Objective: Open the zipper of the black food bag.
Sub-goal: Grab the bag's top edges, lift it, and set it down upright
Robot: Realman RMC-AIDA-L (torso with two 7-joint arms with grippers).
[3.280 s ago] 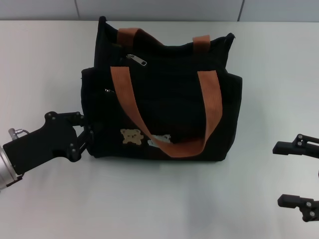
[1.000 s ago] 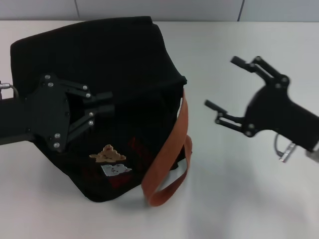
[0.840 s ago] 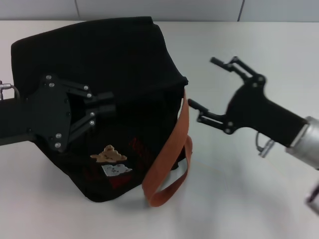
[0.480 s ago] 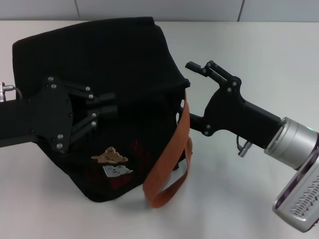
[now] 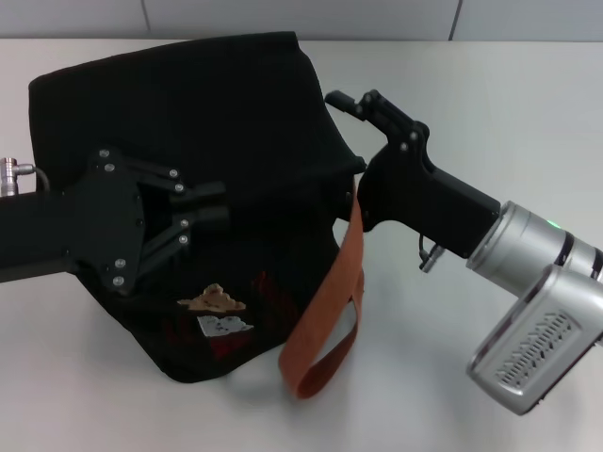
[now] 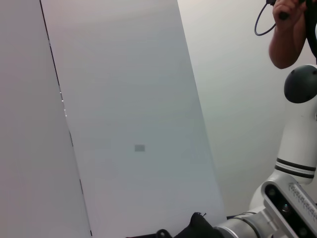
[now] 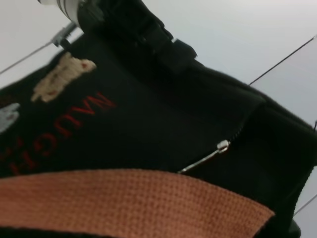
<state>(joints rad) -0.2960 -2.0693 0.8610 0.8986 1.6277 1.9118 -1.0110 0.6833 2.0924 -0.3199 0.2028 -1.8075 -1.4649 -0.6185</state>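
White table (image 5: pixel 528 113): black food bag (image 5: pixel 207 113) between left tool (image 5: pixel 203 215), apparently pinching fabric, right tool (image 5: pixel 347 141) wide.

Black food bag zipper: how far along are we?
Done: the black food bag is braced, the left gripper pressed on its front. In hand: the right gripper is at the bag's right edge, its jaws partly hidden. Left: the zipper pull hangs free, so gripping and drawing it remain.
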